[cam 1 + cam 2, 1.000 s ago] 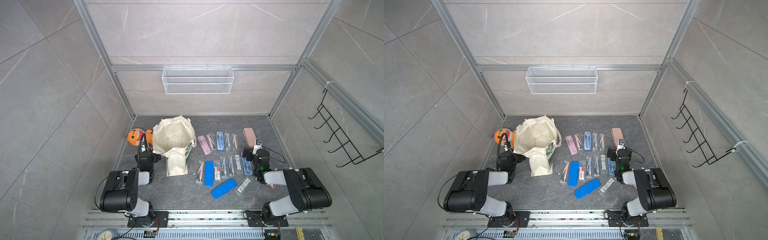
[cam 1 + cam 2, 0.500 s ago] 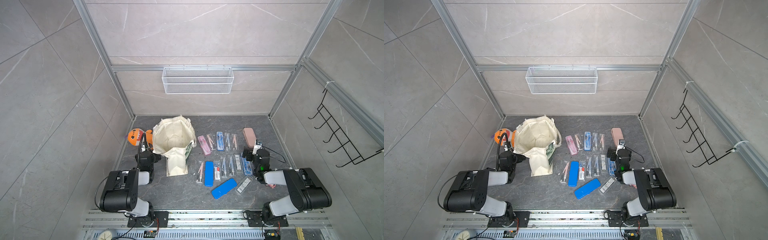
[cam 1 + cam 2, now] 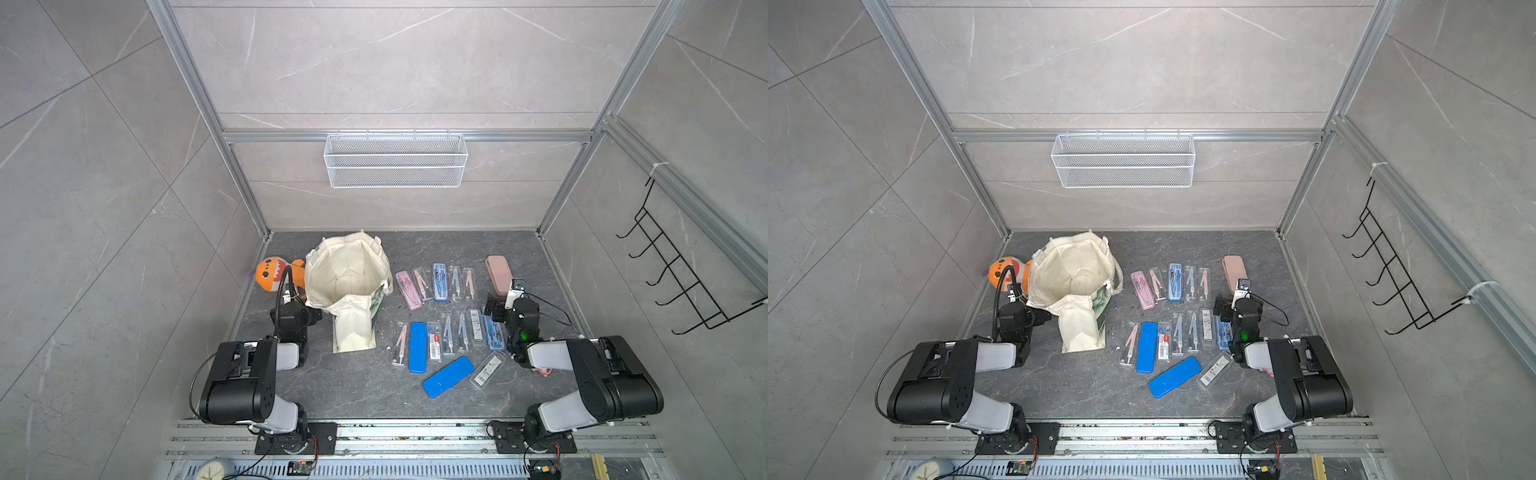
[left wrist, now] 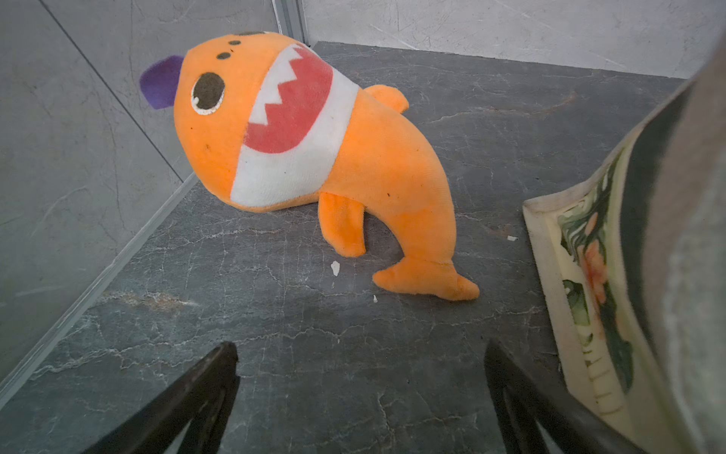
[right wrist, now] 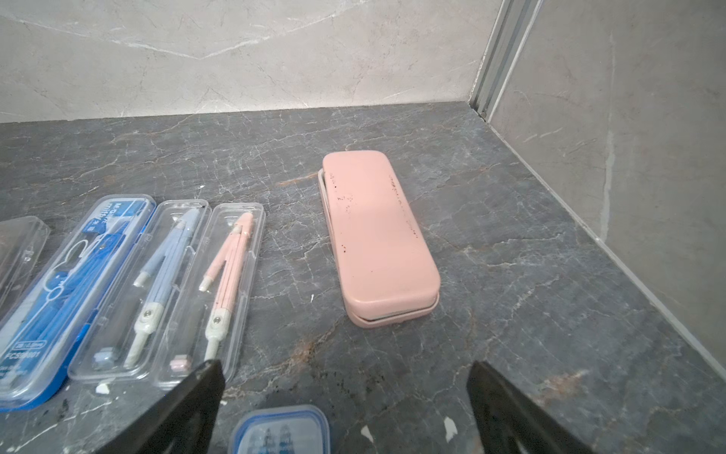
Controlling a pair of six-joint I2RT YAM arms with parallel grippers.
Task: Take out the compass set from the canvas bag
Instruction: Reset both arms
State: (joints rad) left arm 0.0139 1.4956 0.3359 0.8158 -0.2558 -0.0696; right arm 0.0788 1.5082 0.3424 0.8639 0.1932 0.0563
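**Canvas bag and surroundings.** In both top views the canvas bag (image 3: 353,332) (image 3: 1077,328) stands on the left half of the dark bench (image 3: 365,386). Its mouth is open upward and its near wall is folded down toward the robot. The green floral panel shows in the left wrist view (image 4: 581,275). Whether anything lies inside cannot be told.

Just beside the bag's left side, the left pincer (image 3: 311,316) (image 4: 359,351) sits low over bare bench, jaws apart and empty. Beyond it an orange plush shark (image 3: 276,274) (image 4: 314,157) lies by the left wall, near the bag but apart from it.

Right of the bag, compass sets (image 3: 434,282) lie in two rows of slim cases. Three of the far row show closely: a blue-backed case (image 5: 70,295), a clear case with a pale blue compass (image 5: 157,283) and a clear case with a pink compass (image 5: 224,283). An upright blue case (image 3: 417,347) closes the near row's left part, and a slanted blue case (image 3: 448,377) lies nearer the robot. A closed pink case (image 3: 498,274) (image 5: 377,236) lies apart at the far right.

The right pincer (image 3: 492,309) (image 5: 345,369) hangs over the near row's right end, jaws apart and empty.

A wire basket (image 3: 395,160) hangs on the back wall and a black hook rack (image 3: 681,282) on the right wall.
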